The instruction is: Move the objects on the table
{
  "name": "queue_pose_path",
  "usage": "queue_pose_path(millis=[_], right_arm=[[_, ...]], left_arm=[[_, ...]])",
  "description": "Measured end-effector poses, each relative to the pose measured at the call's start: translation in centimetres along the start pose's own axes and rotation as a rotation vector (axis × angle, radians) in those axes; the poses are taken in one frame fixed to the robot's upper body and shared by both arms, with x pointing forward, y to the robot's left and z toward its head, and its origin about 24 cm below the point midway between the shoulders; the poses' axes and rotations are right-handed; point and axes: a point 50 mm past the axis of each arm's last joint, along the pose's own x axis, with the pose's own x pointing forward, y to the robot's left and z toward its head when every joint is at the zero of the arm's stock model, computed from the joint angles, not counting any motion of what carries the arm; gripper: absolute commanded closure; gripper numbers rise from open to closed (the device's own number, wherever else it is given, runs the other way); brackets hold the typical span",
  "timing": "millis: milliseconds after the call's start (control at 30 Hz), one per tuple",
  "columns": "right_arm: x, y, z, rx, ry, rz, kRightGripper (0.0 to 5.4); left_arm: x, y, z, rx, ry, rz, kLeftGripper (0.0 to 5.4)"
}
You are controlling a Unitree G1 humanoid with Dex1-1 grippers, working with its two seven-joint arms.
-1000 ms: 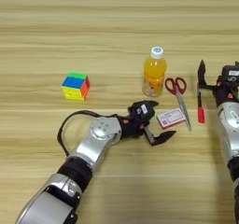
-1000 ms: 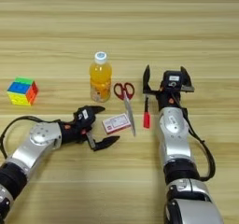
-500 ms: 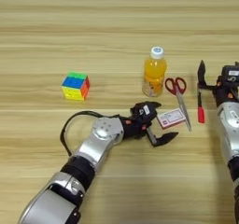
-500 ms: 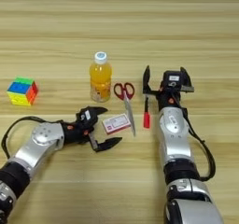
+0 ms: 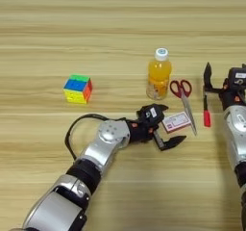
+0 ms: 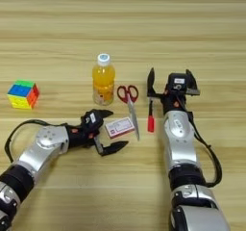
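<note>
- Light is bright and even across the table [image 5: 57, 37] – warm, diffuse, apparently from overhead.
- Shadows are short and soft, hugging the orange juice bottle [image 5: 158, 74] and puzzle cube [image 5: 78, 88].
- No hard glare – only a mild sheen on the silver arms.
- Fine detail looks slightly soft.

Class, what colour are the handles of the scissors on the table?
Red; the scissors show best in the right eye view.
</note>
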Motion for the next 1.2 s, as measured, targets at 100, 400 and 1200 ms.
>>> queue_pose_path(millis=[100,400,1200], right_arm=[[0.00,-0.01,0.00,0.000,0.000,0.000,0.00],[0.00,-0.01,0.00,0.000,0.000,0.000,0.00],[0.01,-0.01,0.02,0.000,-0.001,0.000,0.00]], left_arm=[[0.00,0.00,0.00,0.000,0.000,0.000,0.51],[0.00,0.00,0.00,0.000,-0.001,0.000,1.41],[-0.02,0.01,-0.03,-0.003,-0.003,0.001,3.37]])
